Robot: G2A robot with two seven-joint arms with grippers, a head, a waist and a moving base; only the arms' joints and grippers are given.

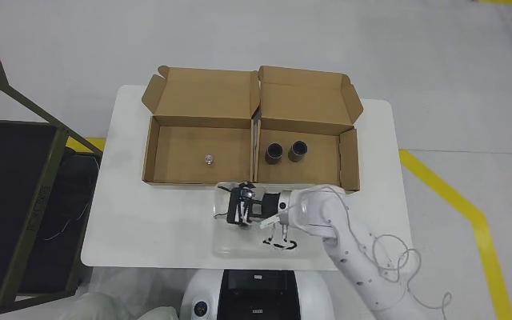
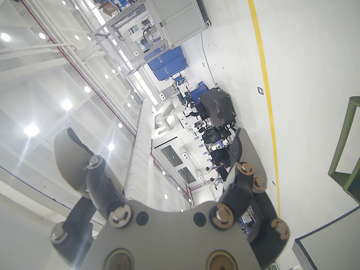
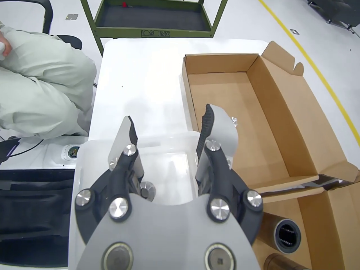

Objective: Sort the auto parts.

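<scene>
Two open cardboard boxes stand side by side at the back of the white table (image 1: 160,232). The left box (image 1: 172,164) holds one small silver part (image 1: 208,158) (image 3: 234,121). Two dark cylindrical bushings (image 1: 274,152) (image 1: 299,149) (image 3: 284,234) lie in the right box (image 1: 320,164). In front of the boxes sits a clear plastic tray (image 1: 220,248) (image 3: 171,139). My right gripper (image 1: 240,206) (image 3: 168,116) hangs open over it, nothing between its fingers. A small silver piece (image 3: 147,189) shows in the tray by one finger's base. My left gripper (image 2: 153,141) is open and empty, pointing out across the room.
A green metal cart (image 3: 153,20) stands just beyond the table's left end, seen as a dark frame (image 1: 32,208) from above. Raised box flaps (image 1: 204,88) (image 1: 308,92) line the back. Bare tabletop lies left of the tray.
</scene>
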